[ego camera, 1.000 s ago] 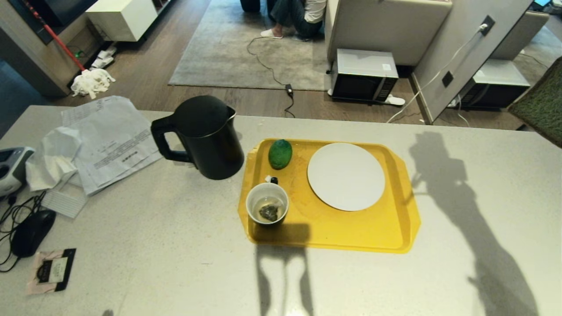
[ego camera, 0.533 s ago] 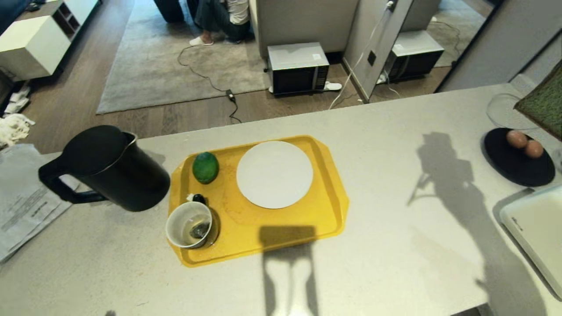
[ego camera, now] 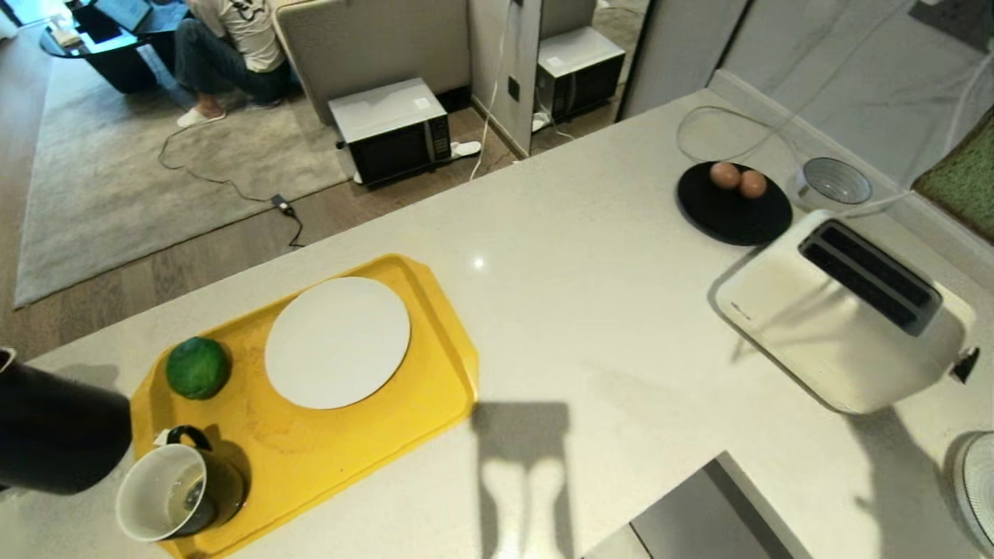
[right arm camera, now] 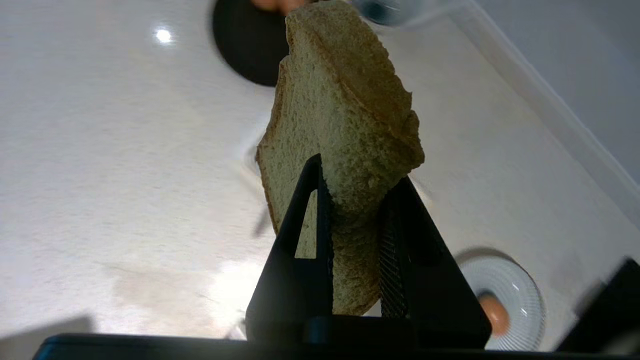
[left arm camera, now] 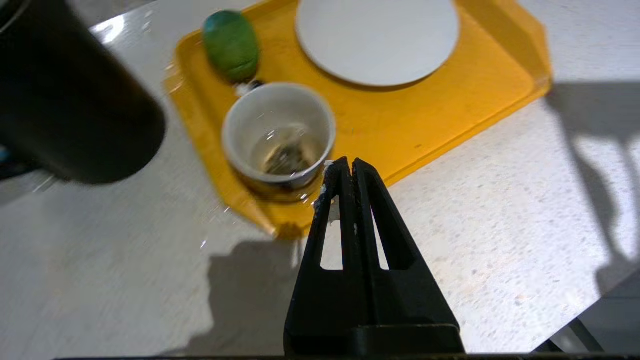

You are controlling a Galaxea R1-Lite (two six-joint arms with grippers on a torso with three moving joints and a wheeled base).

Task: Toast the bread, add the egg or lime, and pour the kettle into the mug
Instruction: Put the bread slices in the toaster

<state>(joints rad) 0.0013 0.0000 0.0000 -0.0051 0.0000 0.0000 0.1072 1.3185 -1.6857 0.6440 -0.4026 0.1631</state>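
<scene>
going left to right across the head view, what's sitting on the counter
kettle → mug → lime → white plate on the yellow tray → black plate with two eggs → toaster, with the bread at the right edge

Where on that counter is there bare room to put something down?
The widest bare stretch of counter lies between the yellow tray and the toaster. It's crowded at the far corner: black plate, grey bowl, cord.
</scene>
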